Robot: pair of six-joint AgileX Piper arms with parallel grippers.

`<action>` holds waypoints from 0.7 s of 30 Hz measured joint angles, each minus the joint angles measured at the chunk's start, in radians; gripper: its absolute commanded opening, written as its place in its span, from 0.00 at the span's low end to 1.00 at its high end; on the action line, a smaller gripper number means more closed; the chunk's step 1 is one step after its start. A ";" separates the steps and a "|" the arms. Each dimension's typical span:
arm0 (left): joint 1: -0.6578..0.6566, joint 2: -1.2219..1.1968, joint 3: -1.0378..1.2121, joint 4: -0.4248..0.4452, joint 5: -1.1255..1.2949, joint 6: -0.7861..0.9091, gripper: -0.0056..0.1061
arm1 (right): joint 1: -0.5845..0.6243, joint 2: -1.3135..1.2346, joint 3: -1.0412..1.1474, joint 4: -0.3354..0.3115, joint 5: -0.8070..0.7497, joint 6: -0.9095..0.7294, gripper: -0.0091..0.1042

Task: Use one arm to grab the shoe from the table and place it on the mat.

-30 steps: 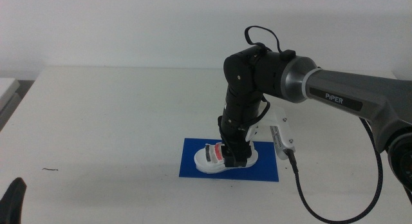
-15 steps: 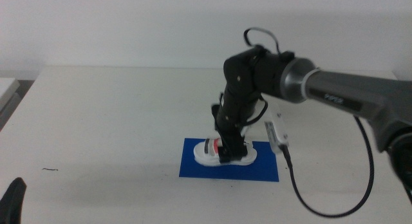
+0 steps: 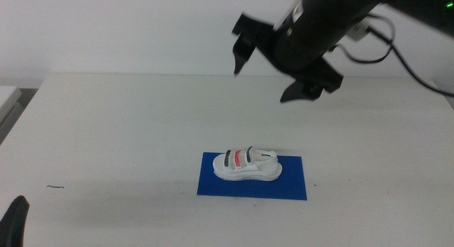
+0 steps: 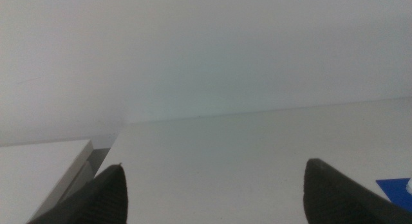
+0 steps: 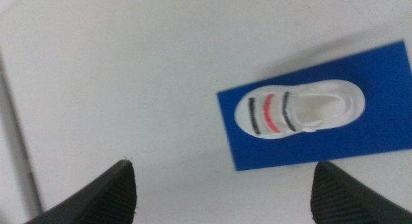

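Left gripper raised over the desk's near-left corner, fingers spread wide, holding nothing. Wide bare desk to the mat's left. Blue mat right of centre, near the front edge. Shoe upright on it, inside all mat edges, toe leftward. Right gripper high above, well apart from the shoe, fingers wide open, empty.
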 measured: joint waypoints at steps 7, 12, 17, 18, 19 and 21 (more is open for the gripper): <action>0.000 0.000 0.000 0.000 0.000 0.000 0.89 | -0.045 -0.197 0.239 0.166 -0.413 -0.026 0.82; 0.000 0.000 0.000 0.000 0.000 0.000 0.89 | -0.114 -0.489 0.550 0.007 -0.458 -0.028 0.82; 0.000 0.000 0.000 0.000 0.000 0.000 0.89 | -0.248 -0.826 0.857 -0.044 -0.537 -0.210 0.82; 0.000 0.000 0.000 0.000 0.000 0.000 0.89 | -0.280 -0.891 0.918 -0.013 -0.573 -0.379 0.82; 0.000 0.000 0.000 0.000 0.000 0.000 0.89 | -0.312 -0.954 0.978 0.040 -0.616 -0.585 0.82; 0.000 0.000 0.000 0.000 0.000 0.000 0.89 | -0.371 -1.062 1.088 0.152 -0.697 -0.917 0.82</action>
